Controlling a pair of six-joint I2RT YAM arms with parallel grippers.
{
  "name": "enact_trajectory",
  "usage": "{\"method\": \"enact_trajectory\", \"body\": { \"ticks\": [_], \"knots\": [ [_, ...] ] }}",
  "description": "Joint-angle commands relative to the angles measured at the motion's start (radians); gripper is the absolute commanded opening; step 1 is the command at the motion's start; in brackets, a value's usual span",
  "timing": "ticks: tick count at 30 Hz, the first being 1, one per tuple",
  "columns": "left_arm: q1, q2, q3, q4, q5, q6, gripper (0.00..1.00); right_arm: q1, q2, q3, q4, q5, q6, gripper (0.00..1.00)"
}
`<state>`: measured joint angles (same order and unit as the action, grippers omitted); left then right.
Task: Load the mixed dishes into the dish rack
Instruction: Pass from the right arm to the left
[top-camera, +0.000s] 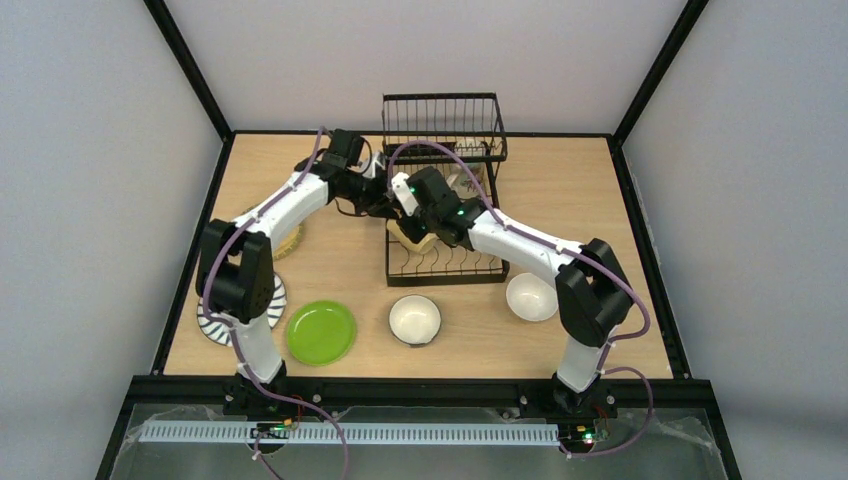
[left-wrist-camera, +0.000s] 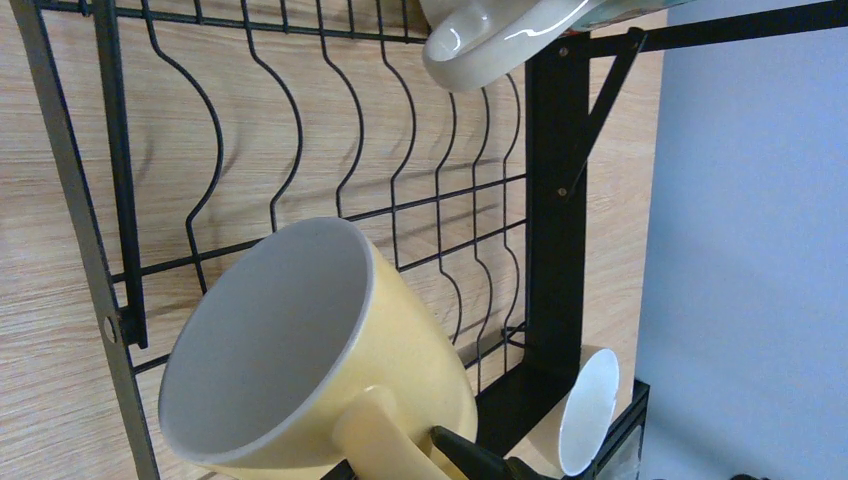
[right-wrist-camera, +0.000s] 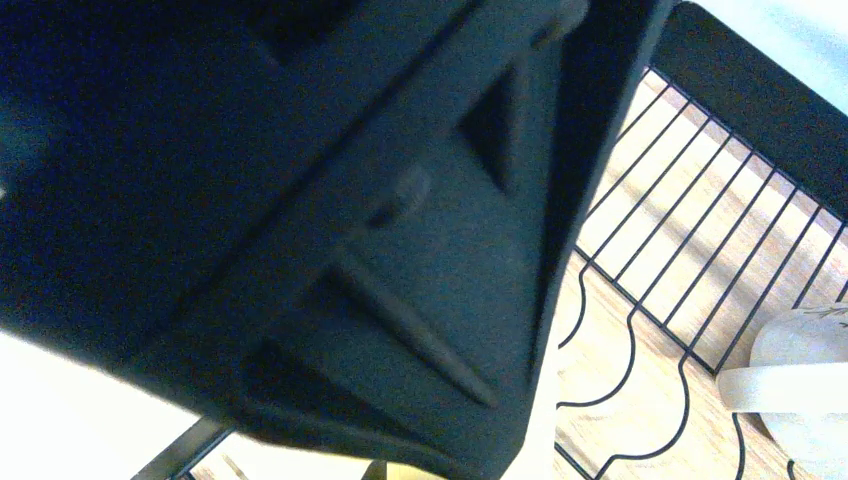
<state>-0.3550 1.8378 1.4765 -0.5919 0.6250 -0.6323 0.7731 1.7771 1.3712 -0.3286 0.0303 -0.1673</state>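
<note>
Where the slotted base of the black wire dish rack (top-camera: 445, 235) meets its near left corner, the pale yellow mug (left-wrist-camera: 300, 350) sits tilted over the wavy wires. Its white inside opens toward the left wrist camera and its handle points toward the bottom of that view. A dark fingertip of the left end effector (top-camera: 383, 203) shows just beside that handle, and the fingers are apart, but I cannot tell whether they are clamped on the mug. The right end effector (top-camera: 418, 222) hangs over the same corner. Its own camera is mostly filled by a dark, blurred shape, so its state cannot be told either. Deeper in the rack, a white cup (left-wrist-camera: 490, 45) sits near the taller upright basket section. Out on the desk (top-camera: 560, 190), the middle bowl (top-camera: 414, 320) stands just in front of the rack, and the right-hand bowl (top-camera: 531, 297) is off the rack's near right corner. The lime green plate (top-camera: 320, 332) lies to the left of the middle bowl, apart from it. The black-striped white plate (top-camera: 212, 322) shows partly under the left arm. The tan woven-look plate (top-camera: 288, 240) is farther back, also half hidden by that arm.
</note>
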Motion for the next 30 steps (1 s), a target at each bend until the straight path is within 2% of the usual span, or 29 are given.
{"method": "enact_trajectory", "body": {
  "ticks": [1, 6, 11, 15, 22, 24, 30],
  "knots": [
    [-0.05, 0.033, 0.031, -0.036, 0.062, 0.002, 0.79, 0.041, 0.011, 0.075, 0.084, 0.01, -0.04, 0.0],
    [-0.061, 0.047, 0.048, -0.035, 0.062, -0.013, 0.77, 0.073, 0.023, 0.083, 0.082, 0.057, -0.06, 0.0],
    [-0.075, 0.056, 0.068, -0.019, 0.067, -0.04, 0.63, 0.097, 0.028, 0.08, 0.079, 0.085, -0.074, 0.0],
    [-0.086, 0.061, 0.08, -0.014, 0.072, -0.051, 0.47, 0.112, 0.027, 0.072, 0.082, 0.103, -0.084, 0.0],
    [-0.107, 0.047, 0.072, -0.009, 0.068, -0.058, 0.1, 0.132, 0.026, 0.061, 0.08, 0.128, -0.093, 0.0],
    [-0.112, 0.04, 0.063, -0.003, 0.068, -0.06, 0.03, 0.135, 0.024, 0.06, 0.078, 0.136, -0.093, 0.0],
    [-0.119, 0.007, 0.007, 0.039, 0.062, -0.082, 0.02, 0.134, 0.015, 0.054, 0.071, 0.163, -0.085, 0.0]
  ]
}}
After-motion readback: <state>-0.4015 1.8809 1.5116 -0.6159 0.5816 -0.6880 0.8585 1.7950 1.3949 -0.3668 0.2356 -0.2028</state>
